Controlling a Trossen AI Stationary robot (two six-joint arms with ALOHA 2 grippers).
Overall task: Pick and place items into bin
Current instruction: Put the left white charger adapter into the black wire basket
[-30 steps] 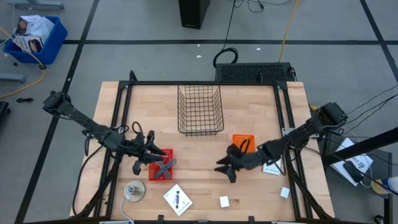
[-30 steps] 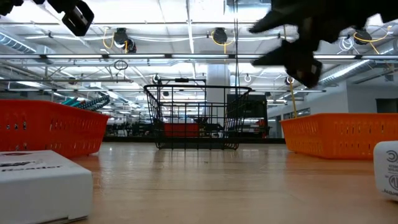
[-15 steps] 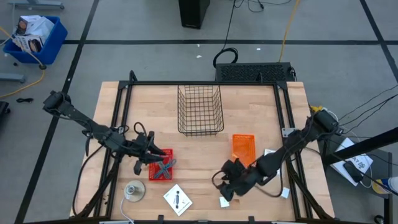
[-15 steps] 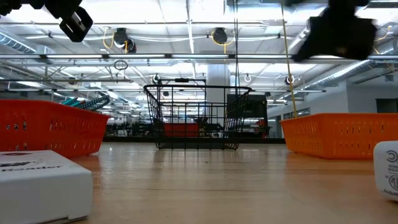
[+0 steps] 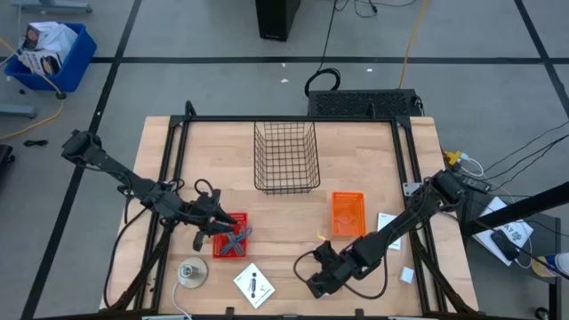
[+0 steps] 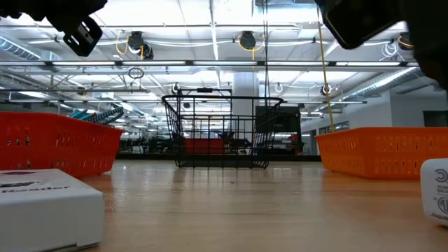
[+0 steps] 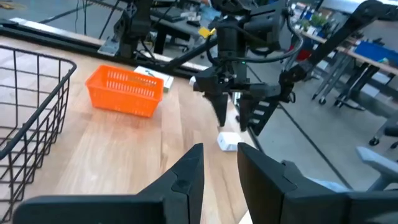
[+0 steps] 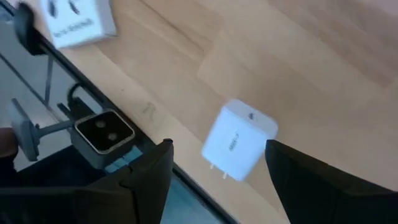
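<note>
My right gripper (image 5: 318, 281) hangs open near the table's front edge, fingers pointing down. In the right wrist view (image 8: 219, 146) its fingers stand on either side of a white cube (image 8: 239, 140) that lies flat on the wood, without touching it. In the high view the gripper hides this cube. My left gripper (image 5: 218, 222) is open and empty above the far edge of a red tray (image 5: 222, 249), which holds a grey-teal elongated tool (image 5: 234, 238). A second white cube (image 5: 407, 276) lies at the front right. White cards (image 5: 254, 284) (image 5: 387, 231) lie flat on the table.
A black wire basket (image 5: 286, 158) stands at the far middle. An orange tray (image 5: 348, 214) lies right of centre. A round grey disc (image 5: 191, 272) sits at the front left. Bare wood lies between the basket and the trays. Black frame rails run along both table sides.
My right gripper has gone from beside the orange tray toward the table's near edge and a little left. It now stands over the white cube near the front edge. The cube and the other things have stayed where they were.
</note>
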